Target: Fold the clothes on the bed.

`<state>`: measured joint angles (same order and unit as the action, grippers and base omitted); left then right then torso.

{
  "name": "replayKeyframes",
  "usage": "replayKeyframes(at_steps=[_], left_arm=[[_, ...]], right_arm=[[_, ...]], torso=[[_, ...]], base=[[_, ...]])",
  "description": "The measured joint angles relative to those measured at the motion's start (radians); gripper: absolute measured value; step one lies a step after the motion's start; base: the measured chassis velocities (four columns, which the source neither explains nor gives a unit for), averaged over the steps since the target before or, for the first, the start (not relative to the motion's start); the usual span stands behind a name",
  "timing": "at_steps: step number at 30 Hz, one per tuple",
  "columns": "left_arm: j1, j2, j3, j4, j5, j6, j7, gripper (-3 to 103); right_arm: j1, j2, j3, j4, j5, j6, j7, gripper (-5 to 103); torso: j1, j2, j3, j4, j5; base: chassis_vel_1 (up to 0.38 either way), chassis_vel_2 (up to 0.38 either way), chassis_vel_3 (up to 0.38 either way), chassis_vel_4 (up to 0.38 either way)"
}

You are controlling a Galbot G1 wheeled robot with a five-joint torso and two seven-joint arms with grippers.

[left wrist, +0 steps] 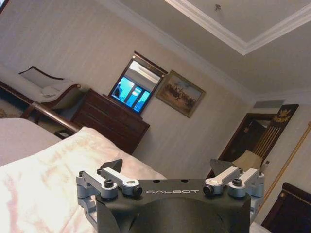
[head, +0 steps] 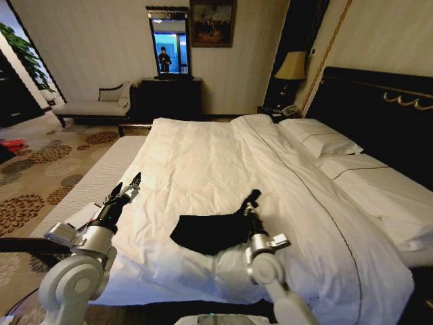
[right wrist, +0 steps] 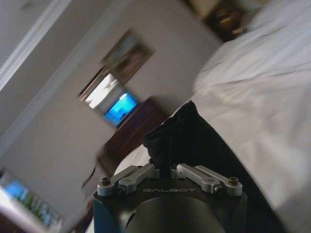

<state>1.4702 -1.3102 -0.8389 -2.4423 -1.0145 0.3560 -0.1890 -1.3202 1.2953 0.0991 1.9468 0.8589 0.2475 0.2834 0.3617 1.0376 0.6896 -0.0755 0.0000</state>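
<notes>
A black T-shirt (head: 206,233) lies mostly flat near the front edge of the white bed (head: 203,152). My right gripper (head: 252,200) is at the shirt's right side, shut on a pinch of the black cloth (right wrist: 180,131) and holding it raised off the duvet (right wrist: 262,97). Off to the left of the shirt, my left gripper (head: 132,183) hovers over the bed's left edge, open and empty. In the left wrist view its spread fingers (left wrist: 114,167) point over the duvet (left wrist: 43,184) toward the far wall. The shirt's lettering is hidden.
White pillows (head: 325,143) lie against the dark headboard (head: 379,101) on the right. A grey ribbed strip (head: 88,186) runs along the bed's left side, with patterned carpet (head: 40,169) beyond. A pale chaise (head: 95,105), dark dresser (head: 169,98) and lamp (head: 292,68) line the far wall.
</notes>
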Motion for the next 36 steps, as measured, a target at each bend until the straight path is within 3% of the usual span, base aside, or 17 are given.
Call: replayKeyframes(at_steps=[2,12,24,31,36], left_arm=[[0.0,-0.003,0.002,0.004,0.003,0.0,0.0,100],[-0.009,-0.004,0.002,0.024,0.007,-0.003,0.001,100],[-0.018,-0.016,0.01,0.038,0.017,-0.003,0.003,100],[-0.009,-0.01,0.001,0.036,0.018,-0.005,0.003,100],[-0.005,-0.001,-0.006,0.032,0.015,-0.007,0.003,100]], right_arm=[[0.023,-0.012,-0.051,-0.054,-0.058,0.006,-0.025,2],[0.099,-0.004,-0.143,-0.126,-0.063,0.002,-0.029,2],[0.128,0.019,-0.28,-0.223,-0.164,0.019,-0.047,2],[0.137,0.04,-0.311,-0.262,-0.185,0.026,-0.053,2],[0.141,0.053,-0.317,-0.275,-0.191,0.029,-0.055,2]], torso=[[0.0,0.0,0.0,0.0,-0.0001],[0.0,0.0,0.0,0.0,-0.0002],[0.0,0.0,0.0,-0.0001,-0.0001],[0.0,0.0,0.0,-0.0001,-0.0001],[0.0,0.0,0.0,0.0004,-0.0022]], base=[[0.0,0.0,0.0,0.0],[0.0,0.0,0.0,0.0],[0.0,0.0,0.0,0.0],[0.0,0.0,0.0,0.0],[0.0,0.0,0.0,0.0]])
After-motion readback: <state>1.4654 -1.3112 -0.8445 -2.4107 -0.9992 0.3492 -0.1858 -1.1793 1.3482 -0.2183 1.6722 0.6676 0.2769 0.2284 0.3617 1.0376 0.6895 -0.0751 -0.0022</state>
